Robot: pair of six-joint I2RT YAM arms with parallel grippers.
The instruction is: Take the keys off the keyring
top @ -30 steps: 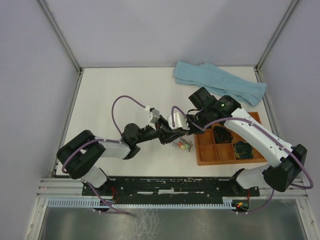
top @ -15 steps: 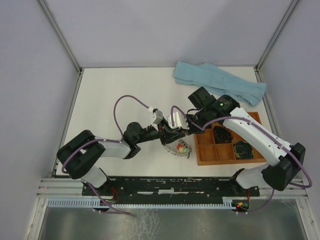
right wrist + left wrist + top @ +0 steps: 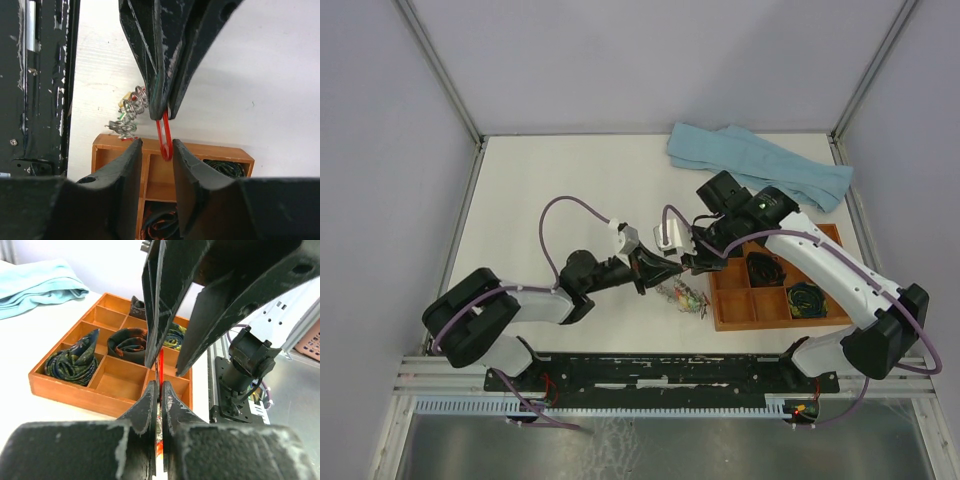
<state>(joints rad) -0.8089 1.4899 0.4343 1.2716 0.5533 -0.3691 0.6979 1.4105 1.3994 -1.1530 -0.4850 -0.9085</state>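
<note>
left gripper (image 3: 160, 388) jaws pinched shut on a thin red ring (image 3: 164, 135); right gripper (image 3: 157, 150) jaws narrowly parted around its other end. keyring (image 3: 129, 114) hangs in the air beside the wooden tray (image 3: 210, 150). held by one end only, the slim ring could twist free and drop.

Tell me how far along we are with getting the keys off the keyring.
Not done yet: the red ring is still joined to the keyring, which hangs above the table. In hand: the left gripper is shut on that ring, and the right gripper stands open either side of it. Left: getting the keys off the keyring. No freed keys are visible.
</note>
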